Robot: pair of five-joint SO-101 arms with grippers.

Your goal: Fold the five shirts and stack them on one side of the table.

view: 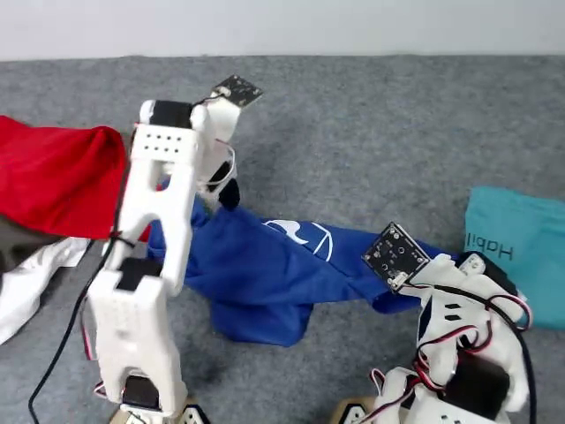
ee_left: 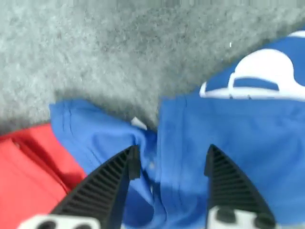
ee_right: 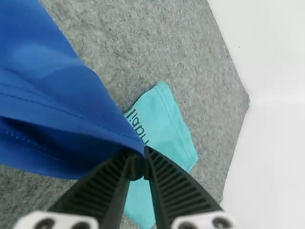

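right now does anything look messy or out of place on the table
Yes: the blue shirt lies bunched and twisted across the table, one end pinched between the fingers of the right gripper. The red shirt and white shirt sit heaped unfolded at its edge.

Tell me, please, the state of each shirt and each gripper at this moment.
blue shirt, unfolded, rumpled, pinched at one end.
red shirt, unfolded, bunched.
white shirt, unfolded, crumpled.
teal shirt, folded, lying flat.
left gripper, open, astride a blue shirt fold.
right gripper, shut on the blue shirt.
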